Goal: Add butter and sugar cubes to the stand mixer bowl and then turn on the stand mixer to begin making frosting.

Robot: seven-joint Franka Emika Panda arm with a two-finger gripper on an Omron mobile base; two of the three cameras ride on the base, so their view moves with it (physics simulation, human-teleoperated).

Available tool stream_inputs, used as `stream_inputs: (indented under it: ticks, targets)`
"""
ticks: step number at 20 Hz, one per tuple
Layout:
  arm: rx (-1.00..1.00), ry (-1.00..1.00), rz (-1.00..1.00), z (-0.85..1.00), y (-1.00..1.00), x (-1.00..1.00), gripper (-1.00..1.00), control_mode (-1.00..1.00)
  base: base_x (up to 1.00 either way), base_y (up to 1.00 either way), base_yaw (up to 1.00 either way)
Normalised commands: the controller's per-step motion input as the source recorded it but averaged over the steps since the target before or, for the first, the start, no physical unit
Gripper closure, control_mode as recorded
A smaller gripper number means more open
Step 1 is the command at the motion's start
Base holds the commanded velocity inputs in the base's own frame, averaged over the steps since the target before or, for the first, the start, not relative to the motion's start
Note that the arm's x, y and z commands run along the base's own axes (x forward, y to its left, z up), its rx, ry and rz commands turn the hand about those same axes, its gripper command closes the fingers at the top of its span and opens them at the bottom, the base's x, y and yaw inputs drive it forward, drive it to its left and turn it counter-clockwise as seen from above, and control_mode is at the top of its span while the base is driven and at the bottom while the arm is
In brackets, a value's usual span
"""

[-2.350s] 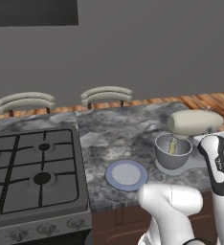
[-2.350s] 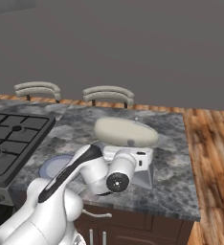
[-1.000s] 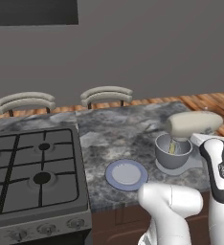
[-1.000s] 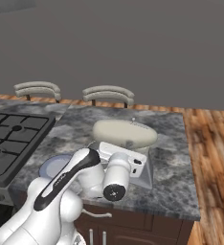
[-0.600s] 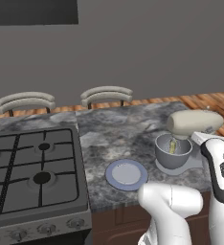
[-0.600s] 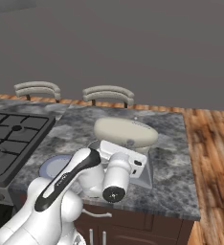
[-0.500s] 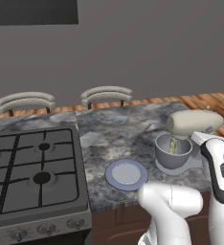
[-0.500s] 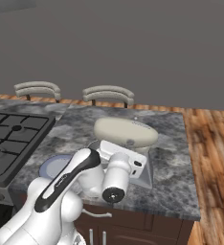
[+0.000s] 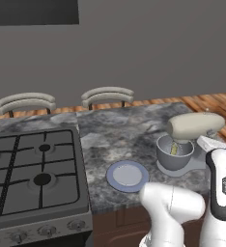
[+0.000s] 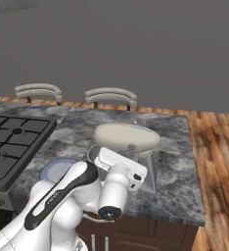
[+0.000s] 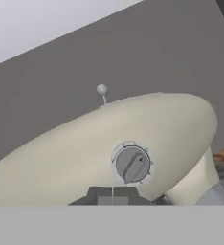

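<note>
Hand view: end effector (image 11: 112, 197) closed just below stand mixer (image 11: 109, 148) dial.

Left base view: sits behind the arm on its left, looks forward and down across the counter (image 9: 110, 135). It takes in the stove (image 9: 33, 169), the blue-rimmed plate (image 9: 127, 175) and the stand mixer (image 9: 194, 126) at the right edge.

Right base view: same height, behind the arm on its right, also facing forward and down. The stand mixer (image 10: 127, 138) sits near centre, partly behind the arm; the wood floor (image 10: 219, 162) runs along the right.

Both share the counter, stove, plate, mixer and the two chair backs (image 9: 107, 95) (image 10: 110, 96).

Hand view: very close, aimed at the side of the mixer head (image 11: 109, 148), its round dial (image 11: 132, 164) just below centre.
</note>
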Motion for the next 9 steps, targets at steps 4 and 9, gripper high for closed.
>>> stream_inputs:
  ticks: [4,9]
  targets:
    - [0.06,-0.13,-0.04,0.50,0.00,-0.72,1.00,-1.00,0.00,0.00,0.00]
    - [0.04,-0.14,-0.02,0.65,0.00,-0.77,1.00,-1.00,0.00,0.00,0.00]
